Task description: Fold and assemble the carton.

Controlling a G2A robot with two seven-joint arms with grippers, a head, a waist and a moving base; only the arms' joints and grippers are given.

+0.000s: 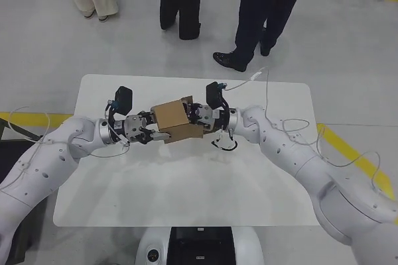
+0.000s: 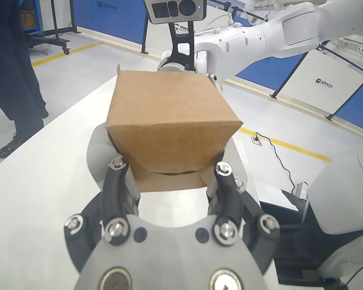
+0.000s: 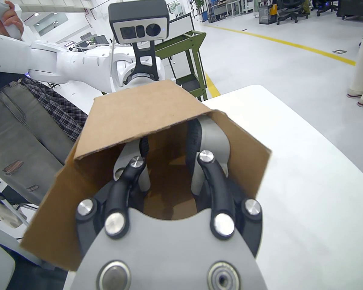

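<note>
A brown carton [image 1: 172, 118] is held above the white table [image 1: 186, 199], between my two grippers. In the left wrist view the carton [image 2: 166, 104] shows its closed sides, and my left gripper [image 2: 165, 152] is shut on its tapered folded end, one finger on each side. The left gripper [image 1: 148, 126] meets the carton from the left. In the right wrist view the carton [image 3: 145, 113] has an open end with loose flaps. My right gripper [image 3: 172, 143] sits inside that opening, fingers apart, with its tips hidden under the upper flap. The right gripper [image 1: 199, 118] enters from the right.
Bare table top lies in front of the carton and to both sides. A black cable [image 1: 220, 142] hangs under the right wrist, with thin white cables [image 1: 285, 122] looping over that arm. A green cart [image 3: 190, 58] stands on the floor beyond the table's left end.
</note>
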